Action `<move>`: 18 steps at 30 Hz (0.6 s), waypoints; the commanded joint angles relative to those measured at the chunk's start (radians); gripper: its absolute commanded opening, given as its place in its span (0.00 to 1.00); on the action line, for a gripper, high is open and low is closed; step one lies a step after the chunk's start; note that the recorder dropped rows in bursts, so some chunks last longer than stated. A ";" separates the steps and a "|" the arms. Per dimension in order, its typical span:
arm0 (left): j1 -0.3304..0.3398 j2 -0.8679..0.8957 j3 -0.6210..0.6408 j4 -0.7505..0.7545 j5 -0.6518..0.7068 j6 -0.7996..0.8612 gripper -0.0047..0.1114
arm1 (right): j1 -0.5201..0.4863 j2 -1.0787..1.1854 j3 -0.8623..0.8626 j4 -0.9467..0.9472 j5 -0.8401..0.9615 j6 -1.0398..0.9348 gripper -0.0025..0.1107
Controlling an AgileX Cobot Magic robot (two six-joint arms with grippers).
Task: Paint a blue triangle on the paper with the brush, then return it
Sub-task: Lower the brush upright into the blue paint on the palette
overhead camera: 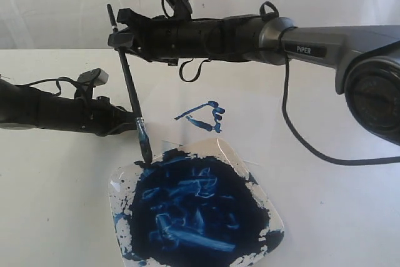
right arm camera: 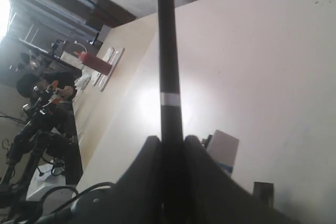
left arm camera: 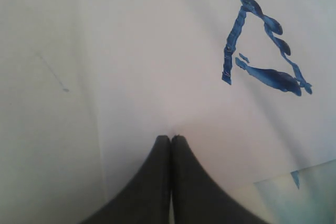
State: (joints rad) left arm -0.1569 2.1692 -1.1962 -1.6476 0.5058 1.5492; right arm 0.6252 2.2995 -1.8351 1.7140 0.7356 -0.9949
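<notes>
The blue triangle is painted on the white paper behind the dish. My right gripper reaches across to the left and is shut on the brush, gripping its black handle near the upper end. The brush hangs almost upright, its dark bristle tip at the far left corner of the dish. My left gripper is shut and empty, its tips resting low on the paper, just left of the brush ferrule.
A white square dish smeared with dark-blue paint lies at the front centre. The right arm spans the scene above the paper, with a cable drooping onto the table. The left arm's wrist camera shows behind the right fingers.
</notes>
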 commanded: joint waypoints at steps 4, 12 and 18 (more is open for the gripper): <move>-0.006 0.004 0.008 0.034 -0.044 0.002 0.04 | -0.063 -0.065 0.123 0.030 -0.045 -0.066 0.02; -0.006 0.004 0.008 0.034 -0.044 0.002 0.04 | -0.094 -0.177 0.303 0.030 -0.166 -0.127 0.02; -0.006 0.004 0.008 0.034 -0.044 0.002 0.04 | -0.107 -0.242 0.428 0.030 -0.224 -0.172 0.02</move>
State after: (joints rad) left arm -0.1569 2.1692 -1.1962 -1.6476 0.5058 1.5492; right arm 0.5286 2.0934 -1.4578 1.7426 0.5470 -1.1309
